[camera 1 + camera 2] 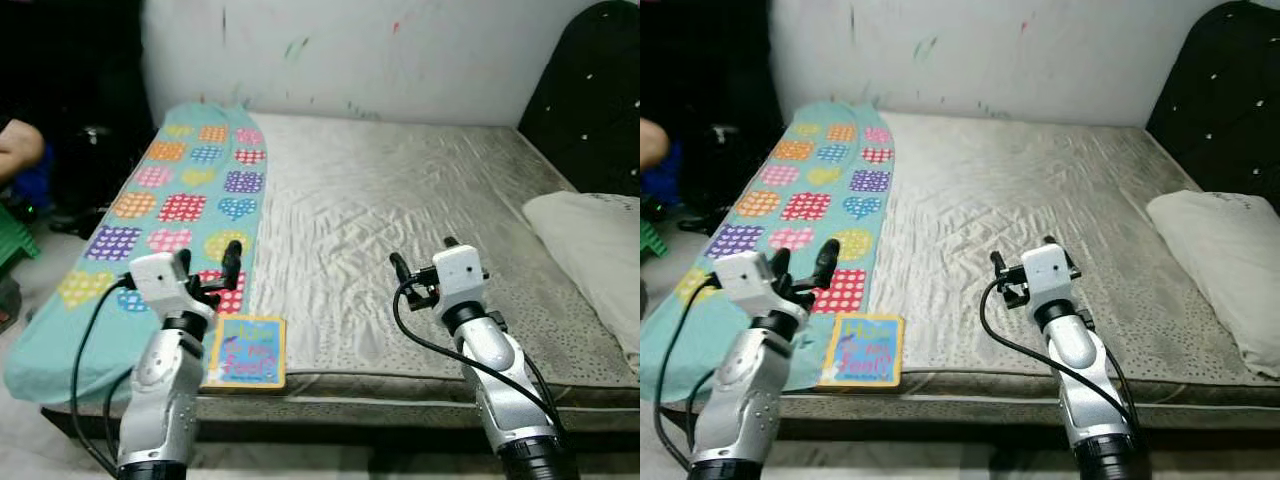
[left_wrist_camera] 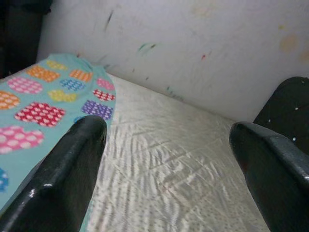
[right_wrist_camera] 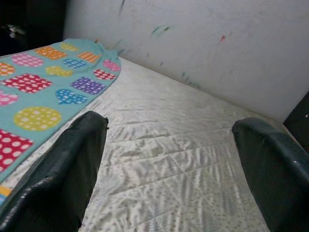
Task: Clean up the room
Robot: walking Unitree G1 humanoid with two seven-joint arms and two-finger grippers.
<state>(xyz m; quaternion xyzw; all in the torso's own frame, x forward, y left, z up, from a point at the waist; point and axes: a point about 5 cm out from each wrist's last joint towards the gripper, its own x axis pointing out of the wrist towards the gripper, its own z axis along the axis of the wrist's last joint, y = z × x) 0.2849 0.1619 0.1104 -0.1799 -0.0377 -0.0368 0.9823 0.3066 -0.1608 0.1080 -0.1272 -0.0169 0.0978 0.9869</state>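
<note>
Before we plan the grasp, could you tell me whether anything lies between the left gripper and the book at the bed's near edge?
Nothing visible does. The left gripper, open, hovers well above and behind the book, which lies flat beside the teal blanket.

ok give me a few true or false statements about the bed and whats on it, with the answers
1. The patterned teal blanket lies along the left side of the mattress. True.
2. The book sits at the far end of the bed by the wall. False: it lies at the near edge, well below the left gripper.
3. The right gripper is shut on the pillow. False: its fingers are open and empty, and the pillow lies apart at the right edge.
4. Both grippers hover open over the near part of the bed. True.
5. The wall behind the bed is spotless. False: it carries coloured marks.
</note>
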